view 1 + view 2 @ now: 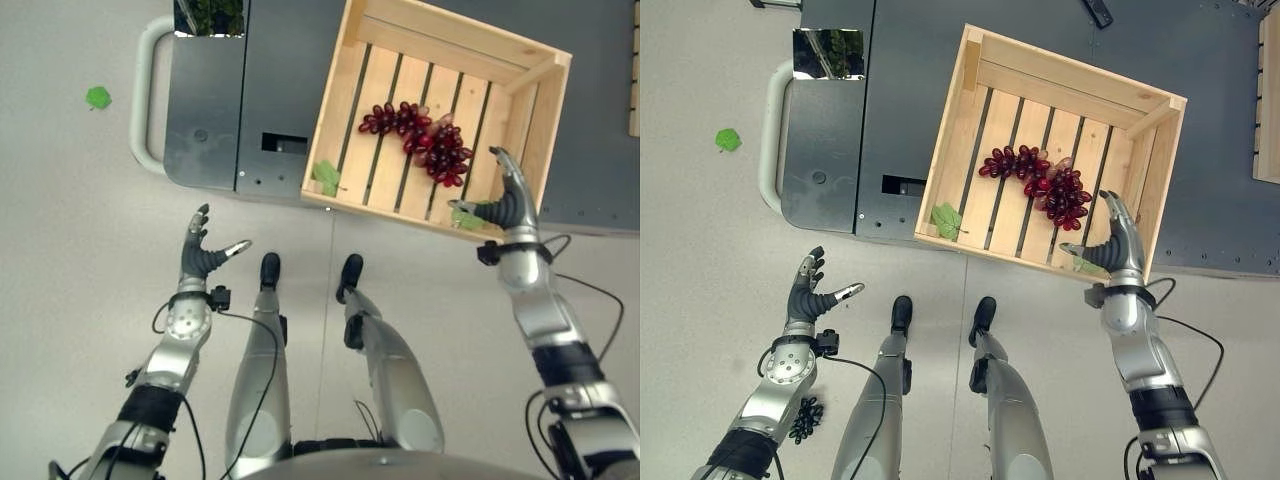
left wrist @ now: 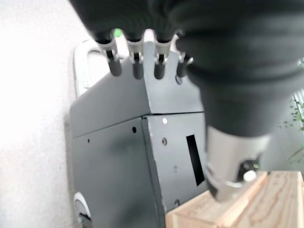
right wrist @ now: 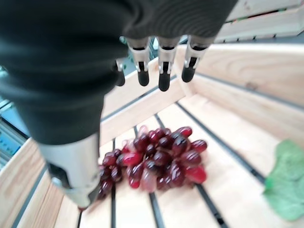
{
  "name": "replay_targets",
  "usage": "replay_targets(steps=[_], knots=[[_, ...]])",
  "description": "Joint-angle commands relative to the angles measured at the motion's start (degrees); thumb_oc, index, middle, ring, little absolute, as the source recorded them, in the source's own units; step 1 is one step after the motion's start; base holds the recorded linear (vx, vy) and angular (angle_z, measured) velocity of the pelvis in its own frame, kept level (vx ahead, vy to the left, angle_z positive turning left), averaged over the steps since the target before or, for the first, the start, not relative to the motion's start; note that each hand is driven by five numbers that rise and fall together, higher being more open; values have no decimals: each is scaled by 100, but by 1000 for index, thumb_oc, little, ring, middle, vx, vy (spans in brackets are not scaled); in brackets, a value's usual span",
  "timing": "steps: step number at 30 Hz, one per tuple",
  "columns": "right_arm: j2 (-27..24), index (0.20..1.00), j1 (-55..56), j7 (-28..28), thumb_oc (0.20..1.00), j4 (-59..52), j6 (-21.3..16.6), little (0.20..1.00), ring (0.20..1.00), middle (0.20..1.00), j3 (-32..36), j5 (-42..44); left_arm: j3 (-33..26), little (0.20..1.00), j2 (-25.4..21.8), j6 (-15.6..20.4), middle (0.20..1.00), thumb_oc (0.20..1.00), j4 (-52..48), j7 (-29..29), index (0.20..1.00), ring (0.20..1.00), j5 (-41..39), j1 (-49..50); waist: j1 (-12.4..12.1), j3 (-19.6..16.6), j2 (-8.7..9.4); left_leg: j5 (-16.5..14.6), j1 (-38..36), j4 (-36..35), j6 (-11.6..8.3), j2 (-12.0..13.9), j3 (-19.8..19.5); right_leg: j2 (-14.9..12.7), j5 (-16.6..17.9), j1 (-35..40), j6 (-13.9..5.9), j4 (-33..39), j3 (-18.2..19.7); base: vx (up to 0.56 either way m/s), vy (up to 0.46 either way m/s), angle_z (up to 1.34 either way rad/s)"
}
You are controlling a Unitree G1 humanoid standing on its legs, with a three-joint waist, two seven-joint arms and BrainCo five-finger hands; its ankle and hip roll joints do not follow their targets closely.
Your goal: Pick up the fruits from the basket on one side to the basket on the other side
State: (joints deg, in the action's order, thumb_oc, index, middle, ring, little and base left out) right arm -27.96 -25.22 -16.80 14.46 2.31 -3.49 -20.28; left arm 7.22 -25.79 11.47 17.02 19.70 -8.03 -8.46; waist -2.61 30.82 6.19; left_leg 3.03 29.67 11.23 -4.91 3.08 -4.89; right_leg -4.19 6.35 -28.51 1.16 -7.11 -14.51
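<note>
Just inside crate [image 1: 352, 60] near edge, right hand [image 1: 508, 205] spread, grapes [image 1: 425, 137] beyond

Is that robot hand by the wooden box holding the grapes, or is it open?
Open. The right hand reaches over the crate's near edge with straight fingers, and the grapes lie loose on the slats beyond them, untouched.

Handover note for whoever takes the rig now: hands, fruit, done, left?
Left robot hand: open, holding nothing, over the floor beside the dark cart.
Right robot hand: open, at the near edge of the wooden crate, fingers pointing at the red grapes, not touching them.
Grapes lie on the crate slats, with a green leaf in the crate's near corner.
Done: no grasp yet.
Left: grasp the grapes, lift, carry to the other basket.
</note>
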Motion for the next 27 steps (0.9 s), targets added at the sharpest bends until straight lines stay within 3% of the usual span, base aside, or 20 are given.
replay_targets(steps=[1, 10, 27], knots=[[-612, 1000, -481, -102, 1000, -6, -55, 1000, 1000, 1000, -90, -119, -151, 1000, -42, 127, 1000, 1000, -283, -9, 1000, 1000, 29, 30, -23, -102, -88, -269, 78, 211, 297, -260, 83, -383, -836, 115, -751, -540, 35, 0, 0, 0], [-1291, 1000, -2497, 117, 1000, 1508, 27, 1000, 1000, 1000, -1193, 339, 90, 1000, -190, 171, 1000, 1000, -262, -100, 1000, 1000, -241, -18, -156, -102, -112, -238, 166, 193, 267, -274, 84, -379, -806, 16, -739, -538, 12, 6, 0, 1], [-904, 1000, -3691, 364, 1000, 3470, -33, 1000, 1000, 1000, -2473, 587, 334, 1000, -246, 170, 1000, 1000, -191, -50, 1000, 1000, -420, -129, -217, -102, -160, -243, 512, 326, 278, -308, 58, -351, -837, -316, -721, -686, 22, 3, -1, 0]])
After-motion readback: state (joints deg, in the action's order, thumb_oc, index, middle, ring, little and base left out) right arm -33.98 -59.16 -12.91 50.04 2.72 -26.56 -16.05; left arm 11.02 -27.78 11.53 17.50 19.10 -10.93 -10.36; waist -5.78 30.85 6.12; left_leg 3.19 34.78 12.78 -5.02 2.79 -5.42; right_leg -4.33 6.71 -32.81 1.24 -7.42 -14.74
